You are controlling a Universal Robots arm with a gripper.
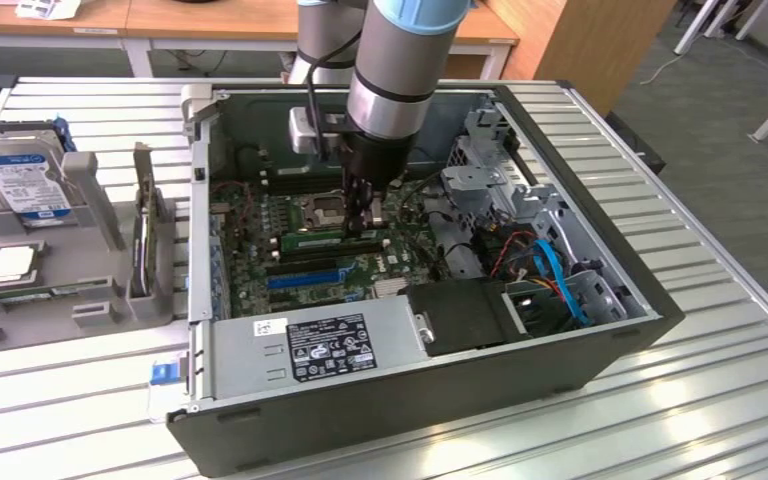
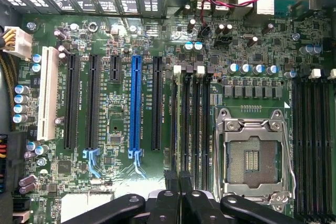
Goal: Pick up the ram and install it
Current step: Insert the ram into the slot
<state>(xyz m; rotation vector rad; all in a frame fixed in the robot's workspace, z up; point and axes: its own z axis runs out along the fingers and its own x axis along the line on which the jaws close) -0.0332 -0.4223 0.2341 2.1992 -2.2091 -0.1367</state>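
Observation:
The ram (image 1: 331,241) is a thin green stick standing on edge in a black memory slot on the motherboard (image 1: 257,225) inside the open computer case (image 1: 357,430). In the wrist view the ram (image 2: 181,124) appears edge-on, running between the neighbouring black slots beside the CPU socket (image 2: 252,153). My gripper (image 1: 365,226) reaches straight down into the case and meets the ram's top edge toward the exterior view's right end of the stick. The black fingers (image 2: 167,203) of the gripper (image 2: 180,195) are pinched together in line with the ram, shut on its edge.
A power supply (image 1: 317,345) fills the case's near side. Blue cables (image 1: 564,280) and a drive cage (image 1: 491,185) crowd the exterior view's right. Outside, at the exterior view's left, a grey rack (image 1: 91,215) holds a hard drive (image 1: 17,180) and an upright card (image 1: 147,235).

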